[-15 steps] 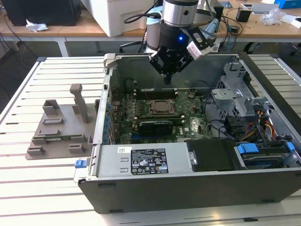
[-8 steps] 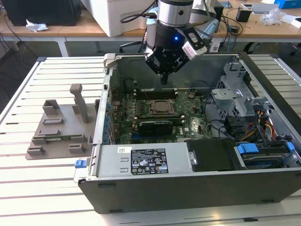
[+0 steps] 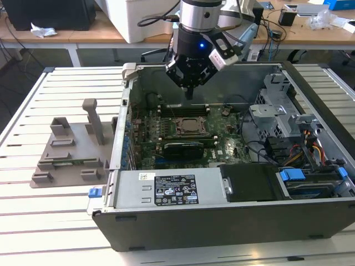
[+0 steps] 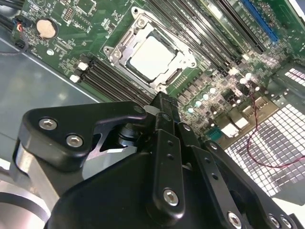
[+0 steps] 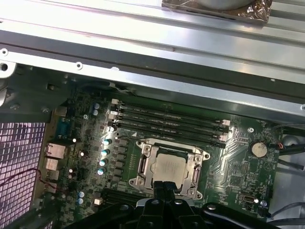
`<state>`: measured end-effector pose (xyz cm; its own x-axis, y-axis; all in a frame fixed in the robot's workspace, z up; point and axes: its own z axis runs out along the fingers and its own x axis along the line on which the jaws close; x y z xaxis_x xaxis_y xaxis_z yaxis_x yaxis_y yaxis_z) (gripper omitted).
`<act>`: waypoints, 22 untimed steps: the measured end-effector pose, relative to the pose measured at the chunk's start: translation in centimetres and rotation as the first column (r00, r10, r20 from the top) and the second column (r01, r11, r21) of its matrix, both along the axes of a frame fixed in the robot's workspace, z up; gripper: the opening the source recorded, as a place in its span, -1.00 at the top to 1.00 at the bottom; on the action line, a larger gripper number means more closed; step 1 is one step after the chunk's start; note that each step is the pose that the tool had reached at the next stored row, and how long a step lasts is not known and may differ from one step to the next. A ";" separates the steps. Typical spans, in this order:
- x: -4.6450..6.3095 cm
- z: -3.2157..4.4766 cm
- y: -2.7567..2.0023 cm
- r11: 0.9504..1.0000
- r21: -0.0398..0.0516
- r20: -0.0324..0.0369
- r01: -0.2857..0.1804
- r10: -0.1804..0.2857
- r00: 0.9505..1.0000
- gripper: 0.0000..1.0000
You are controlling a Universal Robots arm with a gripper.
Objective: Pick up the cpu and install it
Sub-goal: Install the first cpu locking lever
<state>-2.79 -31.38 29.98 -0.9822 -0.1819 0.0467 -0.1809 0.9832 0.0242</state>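
One open computer case (image 3: 233, 221), lying on its side on a slatted white table (image 3: 33, 221)

One gripper (image 3: 189, 94), black, hanging above the motherboard (image 3: 230, 147) inside the case; in both wrist views its two fingers (image 4: 164, 112) appear pressed together with nothing between them, tips raised clear of the board

One cpu (image 4: 152, 56), silvery square, lying flat in the metal-framed socket (image 4: 114, 52); in the first wrist view the chip (image 5: 170, 168) sits in the same frame, its near edge hidden behind the fingertips. From the exterior view the socket is small and dark, and the chip can only just be made out, if at all

Memory slots (image 5: 167, 121): four long black ones counted beside the socket in the first wrist view; further slots on the other side are partly covered by the gripper body

One round coin cell (image 5: 258, 149) near the board's edge

One long black expansion card (image 3: 186, 148) just beyond the socket, towards the viewer in the exterior view

One grey plastic holder (image 3: 69, 155) on the table, close beside the case on the exterior view's left, with one upright post

One power supply (image 3: 172, 191) with a label; one drive bay with blue tabs (image 3: 291, 176), cut off at the picture's edge
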 end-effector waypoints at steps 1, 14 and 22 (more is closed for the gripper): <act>-0.1 0.00 0.00 1.000 0.000 0.000 0.000 0.000 1.000 0.79; -2.9 -0.46 0.76 1.000 0.000 0.000 0.000 0.000 1.000 0.79; -6.2 -2.22 3.00 1.000 0.000 0.000 0.000 0.000 1.000 0.79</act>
